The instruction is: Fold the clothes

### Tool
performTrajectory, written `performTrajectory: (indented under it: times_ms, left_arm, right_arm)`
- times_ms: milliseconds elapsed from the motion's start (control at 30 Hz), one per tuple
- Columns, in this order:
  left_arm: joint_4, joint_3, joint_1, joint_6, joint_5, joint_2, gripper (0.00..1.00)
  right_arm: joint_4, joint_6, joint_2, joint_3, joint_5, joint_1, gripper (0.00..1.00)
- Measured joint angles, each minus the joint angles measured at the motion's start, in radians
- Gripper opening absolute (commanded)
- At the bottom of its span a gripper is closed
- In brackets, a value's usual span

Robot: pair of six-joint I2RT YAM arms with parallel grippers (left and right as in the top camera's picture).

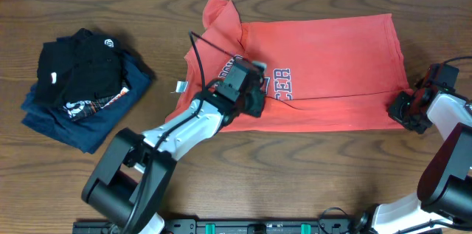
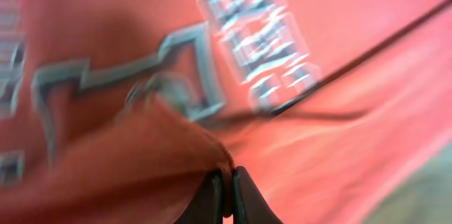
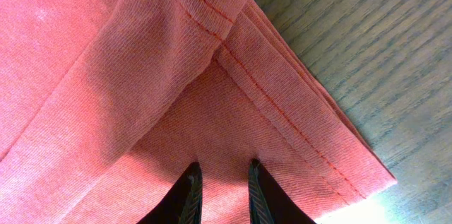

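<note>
Coral-red cotton T-shirt (image 1: 332,57) lies mid-table, knit soft, stitched hem (image 3: 282,121) layered.
Left gripper (image 2: 227,192) pinched tight on raised fabric ridge near block letters (image 2: 258,47).
Right gripper (image 3: 223,181) jaws narrowly parted over hem corner.
Black garment (image 1: 81,64) stacked on navy garment (image 1: 59,127), left side of wood-grain table (image 1: 295,182).

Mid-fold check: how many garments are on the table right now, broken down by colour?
Coral-red T-shirt: 1
Black folded garment: 1
Navy-blue folded garment: 1
Total: 3
</note>
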Motion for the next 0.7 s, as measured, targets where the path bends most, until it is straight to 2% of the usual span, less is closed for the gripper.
performTrajectory:
  times_ms: [167,200,267,300,333,500,700]
  left_arm:
    - [0.012,0.043,-0.008,0.000,0.047,-0.028,0.07]
    - [0.009,0.043,-0.009,0.000,0.051,-0.027,0.12]
    - [0.002,0.043,-0.009,0.006,0.056,-0.019,0.42]
    - [0.002,0.043,-0.009,0.004,0.056,-0.015,0.50]
    - [0.001,0.043,-0.009,0.000,0.052,-0.011,0.53]
    - [-0.032,0.043,-0.004,0.002,-0.033,-0.007,0.53]
    - [-0.223,0.042,0.057,-0.005,-0.153,-0.051,0.53]
  right_arm:
    - [0.000,0.000,0.000,0.000,0.000,0.000,0.21]
    - [0.000,0.000,0.000,0.000,0.000,0.000,0.21]
    - [0.000,0.000,0.000,0.000,0.000,0.000,0.21]
    - [0.000,0.000,0.000,0.000,0.000,0.000,0.22]
    - [0.000,0.000,0.000,0.000,0.000,0.000,0.22]
    - [-0.001,0.000,0.000,0.000,0.000,0.000,0.22]
    - [-0.008,0.000,0.000,0.002,0.000,0.000,0.22]
